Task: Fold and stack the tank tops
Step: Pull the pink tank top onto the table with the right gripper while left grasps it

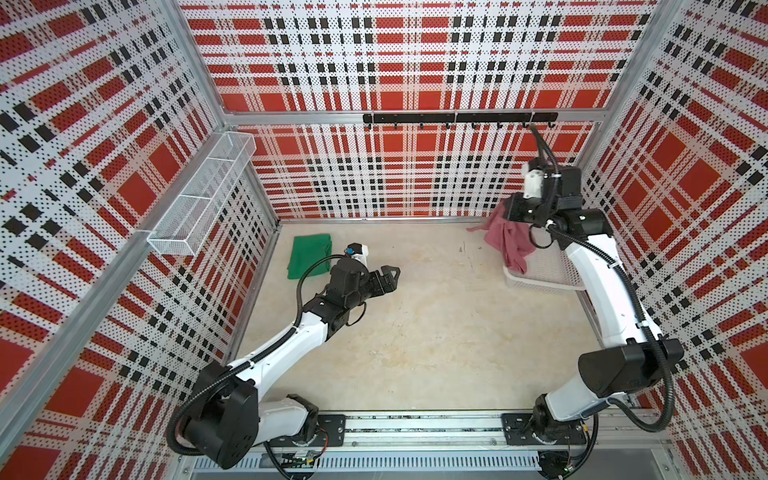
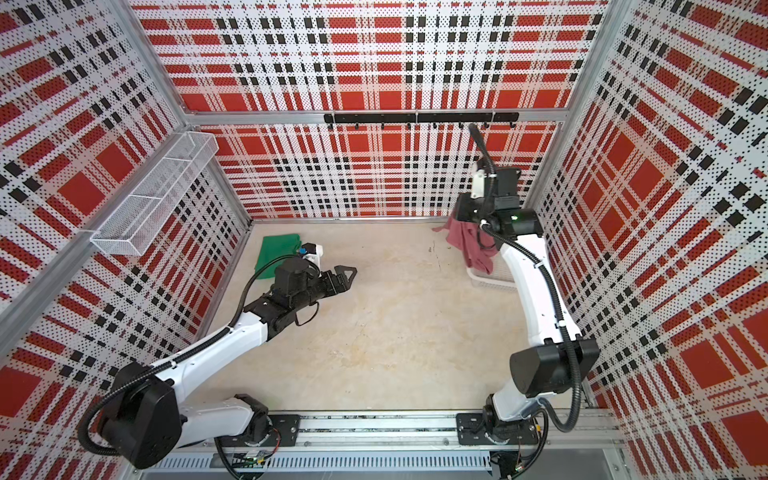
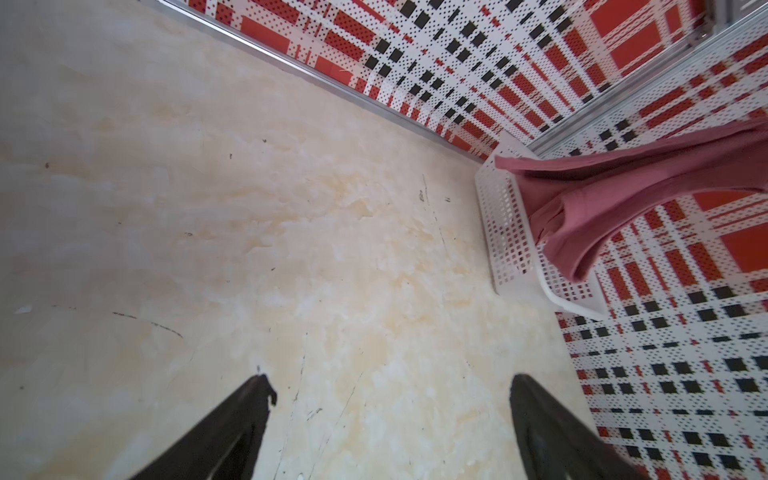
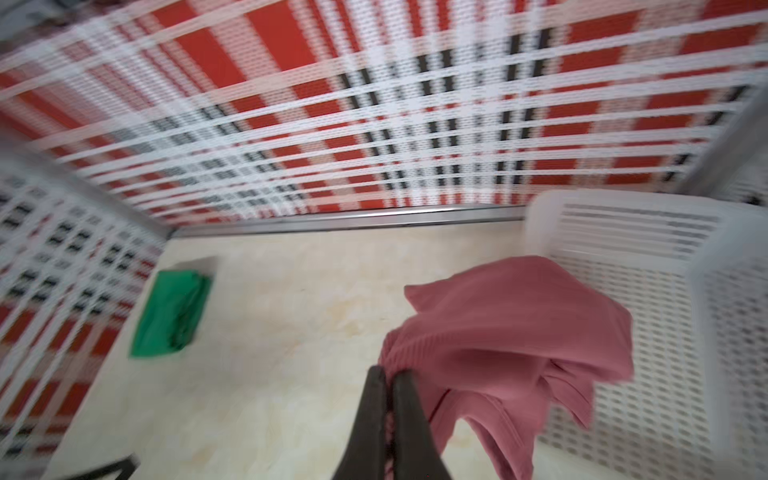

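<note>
Your right gripper is clamped on a bunched edge of the pink top, its jaws pinched tight with cloth between them. It holds the top high over the basket at the bench's far right corner. The cloth hangs in a loose bundle with a strap loop dangling, and I cannot tell whether the lowest fold clears the basket's rim. My read is that you are lifting it out to carry it to the middle of the bench, where it can be spread flat for folding.

Your left gripper is spread wide and empty. It hovers low over bare bench left of centre and points toward the pink top. I judge it is placed to take a second corner once the cloth arrives. Beyond it, in the far left corner, the green top lies folded into a neat rectangle close to the left edge. It looks finished and would serve as the base of the stack.

The bench is a pale, marbled beige slab with a few dark scuffs. Perforated plaid walls in red, black and white close it in on three sides. A wire shelf hangs on the left wall and a black hook rail runs along the back one.
</note>
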